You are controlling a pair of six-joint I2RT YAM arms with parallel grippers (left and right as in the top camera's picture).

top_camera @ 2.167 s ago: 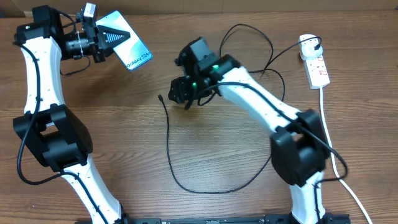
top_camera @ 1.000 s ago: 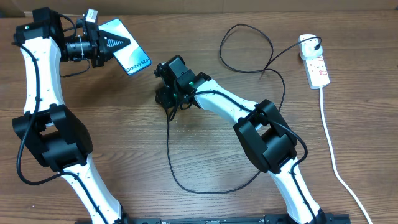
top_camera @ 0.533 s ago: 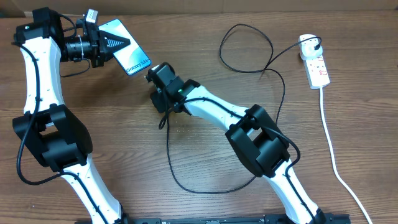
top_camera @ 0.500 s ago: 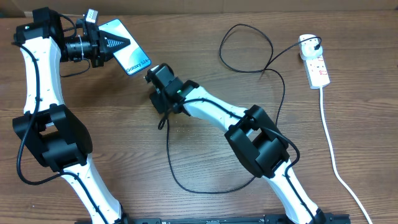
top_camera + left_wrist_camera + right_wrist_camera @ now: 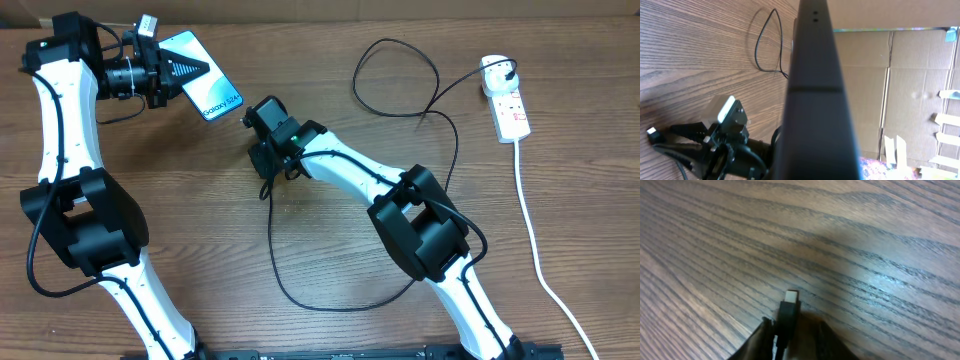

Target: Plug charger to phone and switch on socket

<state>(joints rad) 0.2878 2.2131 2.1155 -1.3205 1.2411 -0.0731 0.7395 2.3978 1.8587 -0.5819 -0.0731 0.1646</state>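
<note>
My left gripper (image 5: 183,68) is shut on the phone (image 5: 213,88) and holds it up at the far left, with the "Galaxy S24" screen facing up. In the left wrist view the phone (image 5: 812,85) shows edge-on and hides the fingers. My right gripper (image 5: 260,135) is closing on the small plug tip (image 5: 789,302) of the charger (image 5: 272,250), just below and right of the phone's lower end and a little apart from it. The black cable loops over the table to its black plug (image 5: 499,69) in the socket (image 5: 512,112), the white power strip at the far right.
The strip's thick white cord (image 5: 535,260) runs down the right side to the table's front edge. Cable loops lie at the centre front and at the back right (image 5: 400,80). Cardboard boxes (image 5: 900,90) stand beyond the table.
My right gripper moved left to the plug tip on the table and began to close on it. In the last half second it shifted slightly right. The left arm held still.
</note>
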